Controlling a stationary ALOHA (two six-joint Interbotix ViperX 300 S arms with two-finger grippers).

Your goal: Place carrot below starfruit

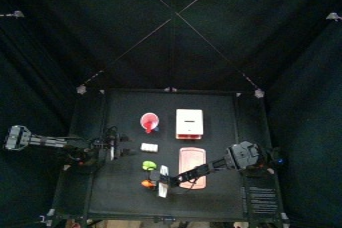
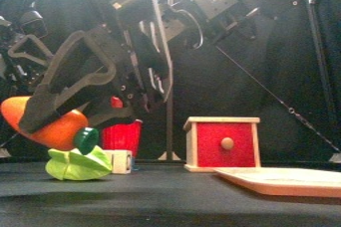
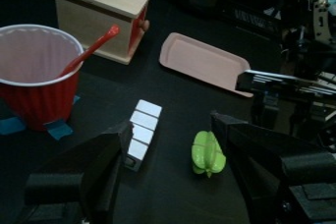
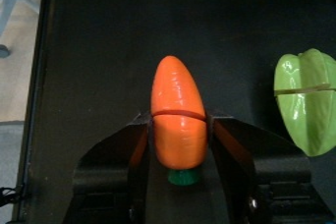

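My right gripper (image 4: pixel 180 144) is shut on the carrot (image 4: pixel 179 108), a small orange tapered piece with a green stub. In the front view the carrot (image 2: pixel 38 121) hangs in the gripper (image 2: pixel 54 107) above the table, just left of and above the green starfruit (image 2: pixel 76 162). From above, the carrot (image 1: pixel 147 183) is on the near side of the starfruit (image 1: pixel 147 162), with the right gripper (image 1: pixel 162 180) reaching across. The starfruit (image 4: pixel 308 100) lies beside the carrot. My left gripper (image 3: pixel 178 184) is open and empty, short of the starfruit (image 3: pixel 207 153).
A red cup (image 1: pixel 150 123) with a straw and a wooden box with a red front (image 1: pixel 190 120) stand at the back. A pink tray (image 1: pixel 190 158) lies right of the starfruit. A white block (image 1: pixel 148 147) lies between cup and starfruit.
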